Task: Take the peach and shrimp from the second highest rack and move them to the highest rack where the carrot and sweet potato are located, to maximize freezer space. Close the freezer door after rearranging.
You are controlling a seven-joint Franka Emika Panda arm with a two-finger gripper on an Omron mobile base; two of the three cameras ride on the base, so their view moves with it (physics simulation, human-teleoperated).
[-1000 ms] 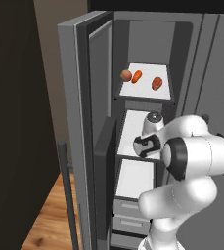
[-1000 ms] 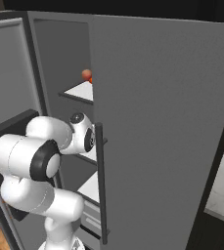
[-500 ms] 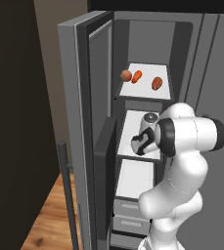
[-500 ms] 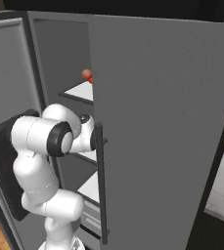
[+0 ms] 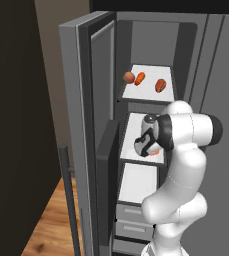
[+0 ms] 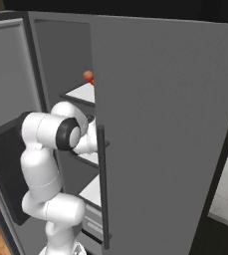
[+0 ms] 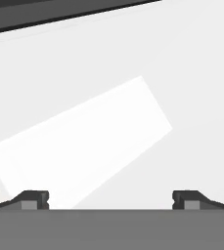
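The freezer door (image 5: 83, 150) is kept wide open so that the racks can be reached. On the highest rack (image 5: 148, 92) three items are seen: a round peach (image 5: 129, 77) at 9 o'clock, an orange piece (image 5: 140, 78) just beside it, and another (image 5: 160, 85) at 3 o'clock. The gripper (image 7: 111, 200) is placed over the second rack (image 5: 136, 135). Its fingers (image 7: 33, 199) are spread fully apart; nothing is held or touched. The shrimp cannot be identified.

Nothing here carries any writing I can read: the tall grey freezer door (image 6: 165, 129) with its dark bar handle is plain, and the white flat racks (image 5: 148, 90) inside bear no labels, brands or numbers.
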